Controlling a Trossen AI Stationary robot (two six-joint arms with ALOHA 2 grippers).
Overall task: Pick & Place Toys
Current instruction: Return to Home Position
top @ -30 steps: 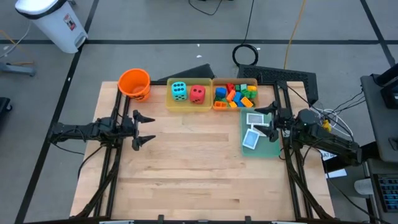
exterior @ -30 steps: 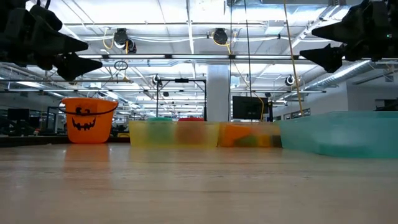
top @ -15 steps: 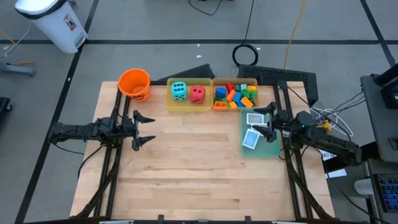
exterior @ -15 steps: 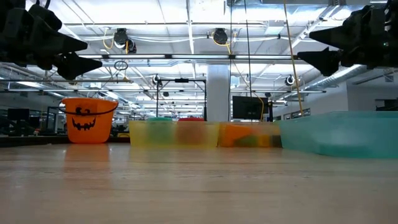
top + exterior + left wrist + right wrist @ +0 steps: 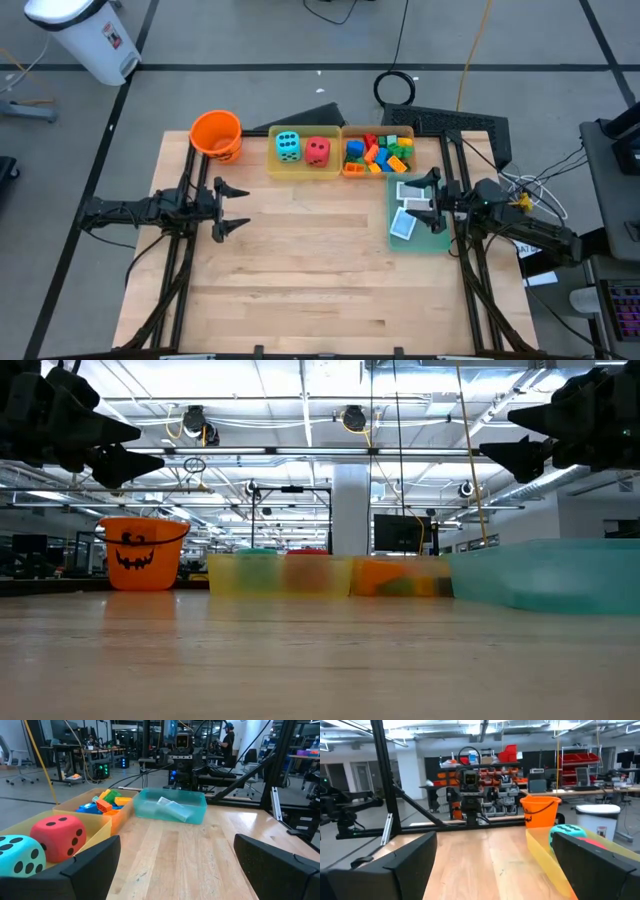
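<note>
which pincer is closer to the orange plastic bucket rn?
Left. The left pincer hangs open just in front of the orange plastic bucket. The right pincer hangs open over the green flat tray, far across the table.

No readable text, white bin label (too small) illegible

- By the left edge of the table: the left arm is matte black throughout, with slim boxy links between rounded joints.
- The left gripper has two black fingers that taper to points. From its own wrist camera they read as broad flat wedges.
- By the table's right edge: the right arm has the same black build, with a small yellow-orange part and pale cables looping just beside it.
- The right gripper has black tapered fingers; any markings are too small to tell.
</note>
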